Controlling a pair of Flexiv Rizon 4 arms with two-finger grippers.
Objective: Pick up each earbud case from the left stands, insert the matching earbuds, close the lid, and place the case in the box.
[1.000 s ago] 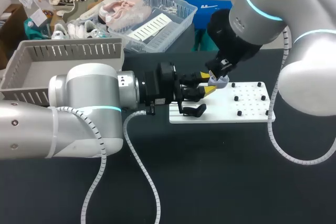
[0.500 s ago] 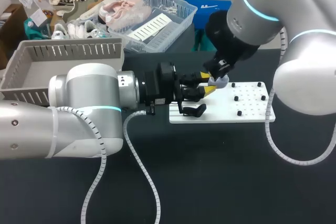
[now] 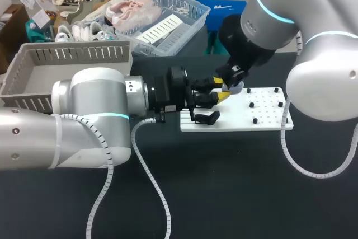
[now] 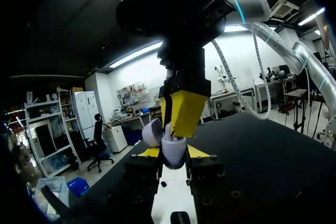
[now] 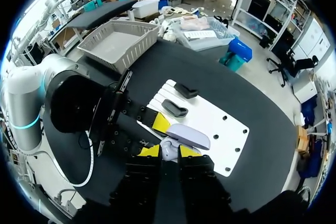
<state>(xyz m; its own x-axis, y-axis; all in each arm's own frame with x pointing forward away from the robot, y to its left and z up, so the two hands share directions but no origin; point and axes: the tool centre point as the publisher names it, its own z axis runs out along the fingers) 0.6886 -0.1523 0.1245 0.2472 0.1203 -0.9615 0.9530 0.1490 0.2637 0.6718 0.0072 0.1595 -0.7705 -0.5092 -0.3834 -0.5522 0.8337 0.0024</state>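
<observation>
A pale lavender earbud case (image 3: 234, 87) (image 4: 173, 152) with its lid (image 4: 153, 131) (image 5: 188, 136) open hangs above the white stand board (image 3: 263, 117). My left gripper (image 3: 220, 94) (image 4: 173, 153) is shut on the case's body from both sides. My right gripper (image 3: 229, 76) (image 5: 169, 151) comes down from above. Its yellow fingers (image 4: 182, 112) stand close together right over the open case. A small pale piece (image 5: 168, 148), seemingly an earbud, is pinched between its tips and mostly hidden.
A black case (image 3: 208, 118) lies on the board's left end; the right wrist view shows two black cases (image 5: 185, 90) (image 5: 175, 108). Black pegs (image 3: 265, 104) dot the board's right half. The grey slatted box (image 3: 67, 62) (image 5: 118, 40) stands at the back left, next to a clear basket (image 3: 168, 20).
My right arm has edged slightly to the left over the case. The left arm and the case have stayed put.
</observation>
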